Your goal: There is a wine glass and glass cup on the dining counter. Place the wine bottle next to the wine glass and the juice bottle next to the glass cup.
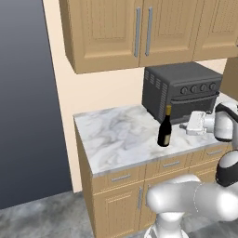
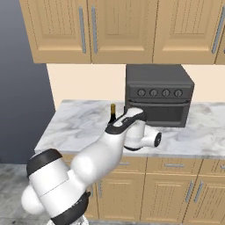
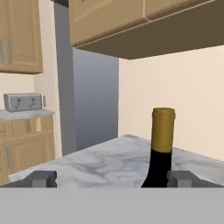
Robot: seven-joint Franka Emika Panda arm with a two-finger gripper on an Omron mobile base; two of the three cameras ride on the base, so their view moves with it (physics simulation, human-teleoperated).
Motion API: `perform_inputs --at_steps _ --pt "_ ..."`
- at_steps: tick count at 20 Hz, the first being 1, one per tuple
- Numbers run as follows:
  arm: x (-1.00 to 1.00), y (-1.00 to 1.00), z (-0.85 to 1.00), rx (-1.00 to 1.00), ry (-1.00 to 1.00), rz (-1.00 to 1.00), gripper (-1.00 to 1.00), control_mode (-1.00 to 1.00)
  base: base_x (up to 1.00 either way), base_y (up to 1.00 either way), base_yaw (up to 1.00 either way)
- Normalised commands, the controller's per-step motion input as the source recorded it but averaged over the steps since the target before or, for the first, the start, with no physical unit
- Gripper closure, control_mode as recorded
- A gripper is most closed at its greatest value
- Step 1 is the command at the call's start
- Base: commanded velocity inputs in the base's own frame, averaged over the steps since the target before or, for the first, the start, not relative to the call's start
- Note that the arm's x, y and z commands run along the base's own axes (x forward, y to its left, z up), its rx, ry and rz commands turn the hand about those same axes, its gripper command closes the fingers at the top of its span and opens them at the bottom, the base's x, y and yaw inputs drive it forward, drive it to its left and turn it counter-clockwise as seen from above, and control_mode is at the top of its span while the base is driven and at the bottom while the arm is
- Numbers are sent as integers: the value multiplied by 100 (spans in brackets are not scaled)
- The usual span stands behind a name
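The marble counter (image 1: 116, 135) with cabinet doors below runs along the back wall under the tan wall cabinets (image 1: 125, 32). Partway along it a dark toaster oven (image 1: 181, 90) sits against the wall, which leaves the front strip of stone free for reaching.

The white arm (image 2: 92, 162) stretches from the base across the counter's near edge, with the hand turned level, not pointing down, probably so the fingers can come at a tall, upright thing from the side.

The wine bottle (image 1: 164, 126) stands upright on the counter just in front of the oven's left corner, near the front edge. In the hand view its yellowish top and dark neck rise right of centre, close ahead, nearer one finger than the other.

The gripper (image 1: 184, 126) is level with the bottle's body, just to its right and apart from it. Its fingers are spread as wide as they go and have hold of nothing; both dark fingertips (image 3: 43, 178) stand clear of the glass.

As I judge it, this is the approach to the first pick, so the task has barely begun.

The bottle's pale label faces away or is too small; no writing can be read, and the oven's knobs show no legible marks.
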Motion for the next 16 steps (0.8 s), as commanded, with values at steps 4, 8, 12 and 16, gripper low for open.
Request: perform_inputs --at_steps 4,8,12,16 --pt "38 -6 -20 15 0 0 -100 -100 0 0 0" --pt "32 0 -1 13 0 0 -100 -100 0 0 0" --pt "30 0 -2 9 0 0 -100 -100 0 0 0" --pt "33 10 -17 3 3 0 -100 -100 0 0 0"
